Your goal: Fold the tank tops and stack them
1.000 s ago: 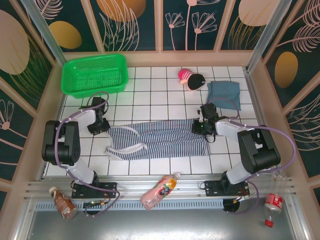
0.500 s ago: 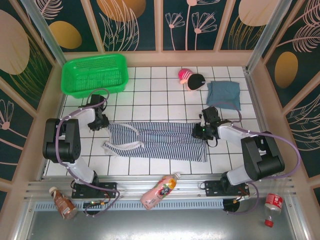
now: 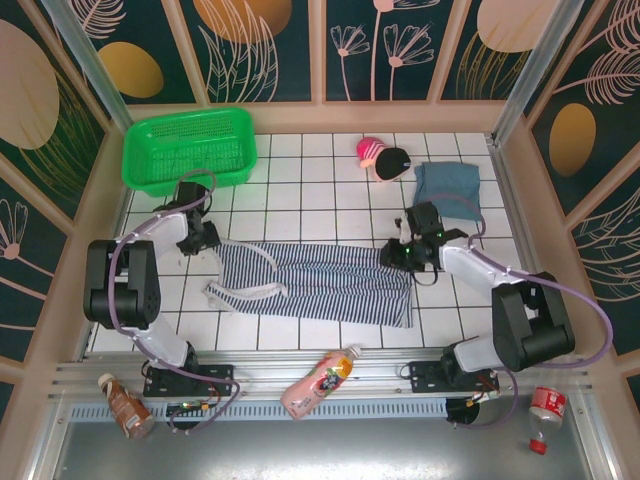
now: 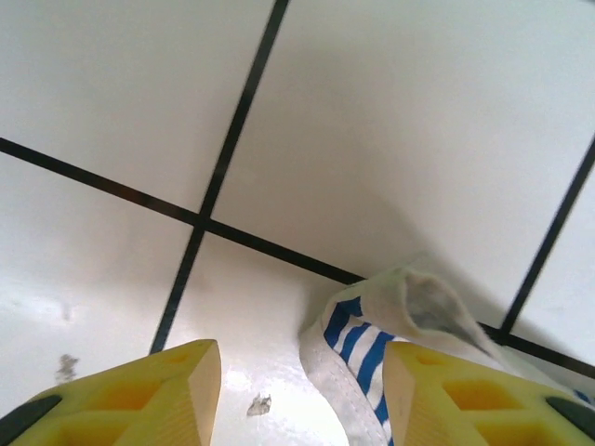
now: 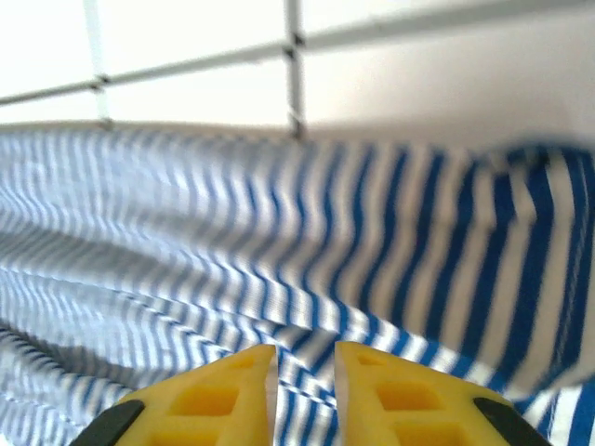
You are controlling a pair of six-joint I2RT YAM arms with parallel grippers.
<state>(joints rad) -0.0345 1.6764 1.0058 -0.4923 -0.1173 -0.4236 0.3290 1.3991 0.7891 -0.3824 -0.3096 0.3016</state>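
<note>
The striped tank top (image 3: 315,282) lies flat on the tiled surface (image 3: 300,200), long axis left to right and straps leftward. At its left corner the left claw (image 4: 302,372) stands apart. At the hem end the right claw (image 5: 305,372) is nearly together; I cannot tell whether it grips.

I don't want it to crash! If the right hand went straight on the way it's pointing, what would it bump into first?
The striped tank top. The right hand points straight at that cloth, which looks very close, though the blurry picture makes depth hard to judge.
</note>
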